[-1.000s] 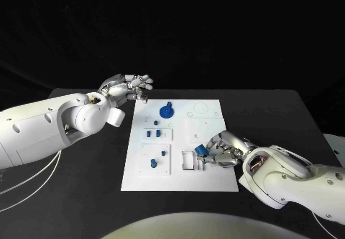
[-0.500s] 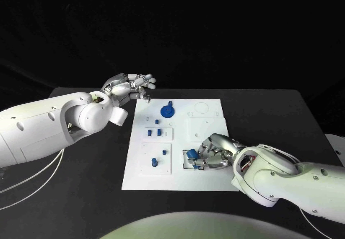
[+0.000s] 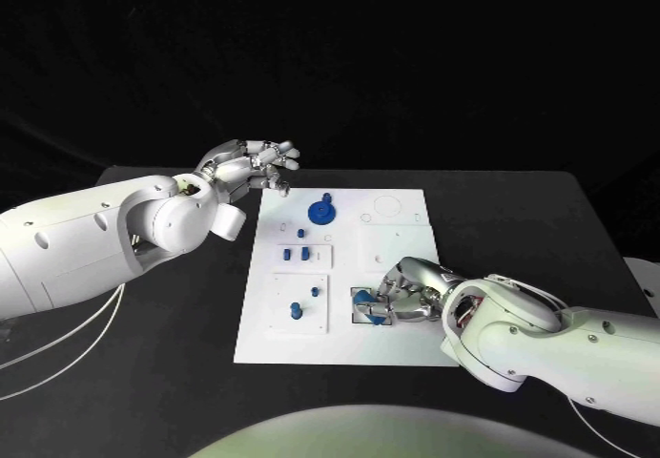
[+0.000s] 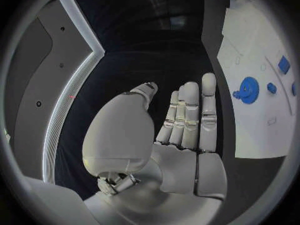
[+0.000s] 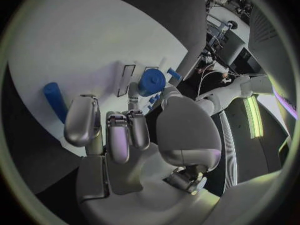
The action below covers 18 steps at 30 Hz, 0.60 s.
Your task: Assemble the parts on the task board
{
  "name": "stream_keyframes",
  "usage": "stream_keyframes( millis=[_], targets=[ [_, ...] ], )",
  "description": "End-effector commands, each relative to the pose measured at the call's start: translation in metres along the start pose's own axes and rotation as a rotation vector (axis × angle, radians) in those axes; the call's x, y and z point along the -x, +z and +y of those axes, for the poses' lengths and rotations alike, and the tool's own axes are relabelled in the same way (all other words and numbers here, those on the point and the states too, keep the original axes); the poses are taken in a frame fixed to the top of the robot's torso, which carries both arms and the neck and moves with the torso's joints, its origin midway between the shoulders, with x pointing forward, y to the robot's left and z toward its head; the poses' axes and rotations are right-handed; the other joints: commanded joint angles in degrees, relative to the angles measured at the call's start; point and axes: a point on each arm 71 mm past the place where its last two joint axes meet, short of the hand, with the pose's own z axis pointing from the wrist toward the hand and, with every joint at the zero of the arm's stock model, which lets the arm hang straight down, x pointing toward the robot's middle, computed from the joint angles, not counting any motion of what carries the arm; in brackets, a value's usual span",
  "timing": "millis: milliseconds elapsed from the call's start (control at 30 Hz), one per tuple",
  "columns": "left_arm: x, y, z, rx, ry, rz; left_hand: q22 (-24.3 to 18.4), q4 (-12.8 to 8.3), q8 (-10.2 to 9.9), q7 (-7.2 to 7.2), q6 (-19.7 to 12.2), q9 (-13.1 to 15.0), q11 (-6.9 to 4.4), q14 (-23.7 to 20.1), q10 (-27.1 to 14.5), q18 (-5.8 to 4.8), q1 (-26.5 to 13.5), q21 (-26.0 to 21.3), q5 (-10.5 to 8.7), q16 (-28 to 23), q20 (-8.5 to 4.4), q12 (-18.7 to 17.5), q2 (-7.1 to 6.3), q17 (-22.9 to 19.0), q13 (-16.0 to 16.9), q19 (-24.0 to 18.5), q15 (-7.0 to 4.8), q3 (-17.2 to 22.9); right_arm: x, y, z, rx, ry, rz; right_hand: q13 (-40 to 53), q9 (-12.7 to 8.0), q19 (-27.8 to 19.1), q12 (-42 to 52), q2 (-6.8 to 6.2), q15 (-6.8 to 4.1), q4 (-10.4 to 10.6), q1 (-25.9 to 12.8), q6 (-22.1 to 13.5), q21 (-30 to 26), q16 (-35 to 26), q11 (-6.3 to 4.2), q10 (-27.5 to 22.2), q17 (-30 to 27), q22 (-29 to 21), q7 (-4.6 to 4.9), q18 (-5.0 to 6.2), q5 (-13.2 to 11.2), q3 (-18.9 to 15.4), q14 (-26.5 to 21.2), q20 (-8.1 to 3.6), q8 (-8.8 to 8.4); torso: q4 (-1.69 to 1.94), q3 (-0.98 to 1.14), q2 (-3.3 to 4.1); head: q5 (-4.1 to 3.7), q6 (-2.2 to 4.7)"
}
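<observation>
Right hand [image 3: 410, 294] pinches a blue part [image 3: 369, 302] over the small frame low and right of centre on the board [image 3: 344, 348]. Best to square the part with that frame before pressing down. Left hand [image 3: 252, 167] waits open, fingers apart, off the board's upper left corner.

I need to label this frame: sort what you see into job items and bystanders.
Job items: task board; blue gear; blue part held in the right hand over the board's small frame; small blue pegs.

Bystanders: black table; left hand, held off the board, holding nothing.
</observation>
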Motion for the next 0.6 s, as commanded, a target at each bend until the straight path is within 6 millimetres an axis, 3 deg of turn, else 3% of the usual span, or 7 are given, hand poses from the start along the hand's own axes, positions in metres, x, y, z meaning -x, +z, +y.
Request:
stream_keyframes(
  millis=[33, 167, 233, 600],
  targets=[
    [-0.0025, 0.0005, -0.0008, -0.005, -0.006, 0.016, -0.1, 0.2, 0.3, -0.13, -0.3, 0.1, -0.02, -0.3, -0.2, 0.52, 0.0, -0.3, -0.13, 0.4, 0.15, 0.3, 0.71, -0.1, 0.0, 0.2, 0.04, 0.0, -0.0010, 0.0015, 0.0011, 0.000, -0.047, 0.008, 7.3, 0.2, -0.6, -0.6, -0.13, -0.08, 0.0, -0.6, -0.3, -0.7, 0.2, -0.06, 1.4, 14.6, 7.7, 0.49, 0.10, -0.9, -1.9, 6.0, 0.05, -0.33, 0.02, -0.02, 0.00, 0.12, 0.06],
    [-0.0024, 0.0005, -0.0009, -0.005, -0.006, 0.015, -0.1, 0.3, 0.3, -0.11, -0.4, 0.1, -0.01, -0.3, -0.2, 0.52, -0.1, -0.4, -0.25, 0.4, 0.16, 0.4, 0.83, -0.1, 0.0, 0.2, 0.04, -0.1, -0.0020, 0.0028, 0.0025, 0.002, -0.052, 0.014, 6.7, 0.8, -0.8, -1.4, -0.36, 0.13, 0.1, -2.0, -1.0, -1.6, 0.1, 0.19, 1.0, 14.2, 7.5, 0.77, 0.22, -0.6, -6.8, 5.9, 0.23, -0.71, 0.02, -0.02, 0.00, 0.17, 0.05],
    [-0.0024, 0.0004, -0.0009, -0.005, -0.006, 0.015, -0.1, 0.3, 0.3, -0.11, -0.4, 0.1, -0.01, -0.3, -0.2, 0.52, -0.1, -0.4, -0.25, 0.4, 0.16, 0.4, 0.83, -0.1, 0.0, 0.2, 0.04, -0.1, -0.0021, 0.0033, 0.0029, 0.003, -0.053, 0.015, 6.3, 1.0, -0.9, -1.9, -0.76, 0.20, 0.1, -3.0, -1.2, -2.2, 0.1, 0.27, 0.7, 14.1, 7.3, 0.87, 0.30, -1.8, -8.6, 5.9, 0.29, -0.84, 0.01, 0.00, 0.00, 0.16, 0.06],
    [-0.0019, 0.0001, -0.0009, -0.004, -0.006, 0.013, -0.1, 0.5, 0.4, -0.10, -0.4, 0.1, -0.01, -0.3, -0.3, 0.52, -0.3, -0.4, -0.41, 0.5, 0.17, 0.4, 0.91, -0.1, 0.0, 0.2, 0.05, -0.2, -0.0039, 0.0009, 0.0077, 0.019, -0.049, 0.026, 6.1, 1.5, -1.0, -2.2, -1.99, 0.33, 0.2, -5.0, -1.8, -2.7, 0.0, 0.43, 0.5, 14.0, 7.2, 1.05, 0.35, -4.2, -10.8, 5.8, 0.41, -1.13, -0.05, 0.02, -0.01, 0.18, 0.06]
  ],
)
